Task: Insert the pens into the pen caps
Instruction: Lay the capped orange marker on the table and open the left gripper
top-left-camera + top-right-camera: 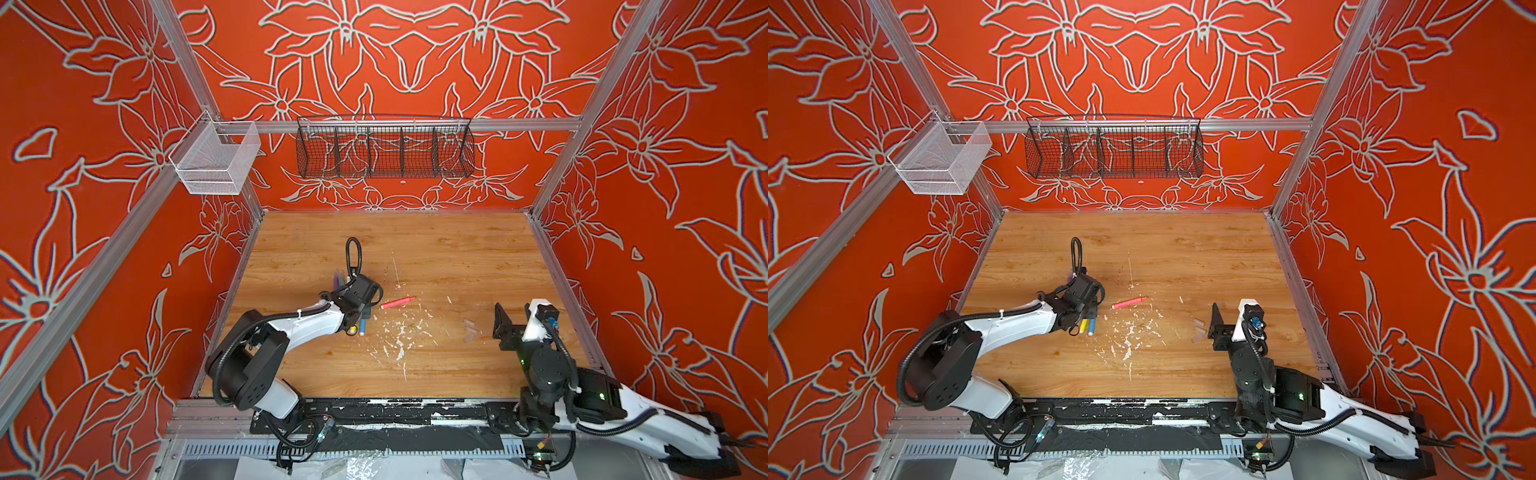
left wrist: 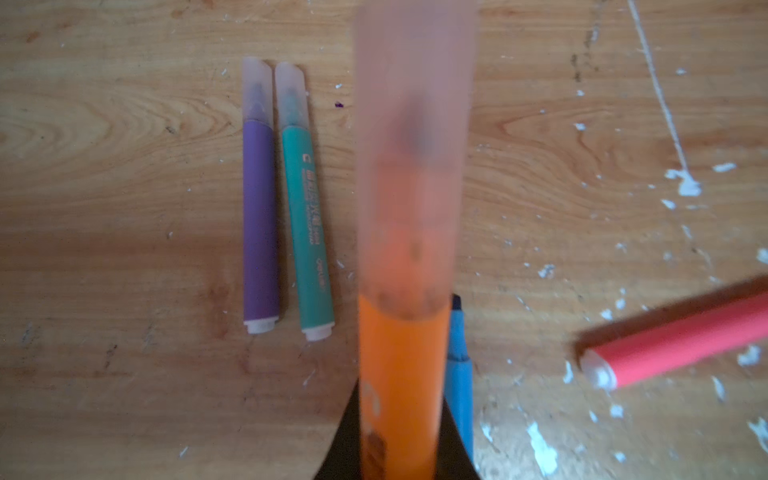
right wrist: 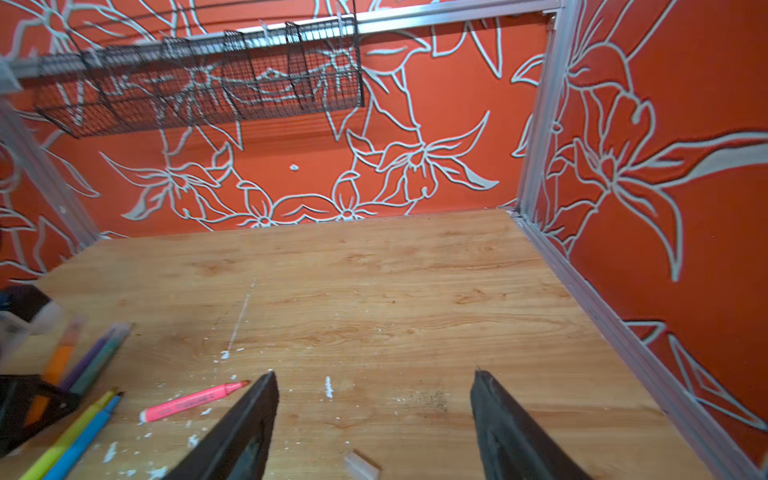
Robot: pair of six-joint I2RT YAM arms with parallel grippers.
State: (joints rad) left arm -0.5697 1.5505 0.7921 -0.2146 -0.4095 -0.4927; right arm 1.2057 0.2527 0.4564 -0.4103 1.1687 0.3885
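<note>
The orange pen point(image 2: 399, 374), wearing a frosted cap point(image 2: 415, 145), is clamped in the left gripper point(image 2: 399, 440), whose arm stretches forward just left of the pink-red pen point(image 1: 398, 302). The right gripper point(image 3: 374, 374) hangs well right of that pen, jaws apart and empty. The blue pen point(image 2: 459, 365) is half hidden behind the orange one. A loose cap point(image 3: 361, 463) is cut off at the right wrist view's edge. The print on the green pen point(image 2: 307, 232) is too blurred to read.

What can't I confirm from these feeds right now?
- Orange pen cap seating: blurred, left wrist view.
- Blue pen: mostly behind the orange pen there.
- Loose pen caps: too faint to count in top views; one cut off by right wrist view's edge.
- Yellow pen: partly under the left arm, top views.
</note>
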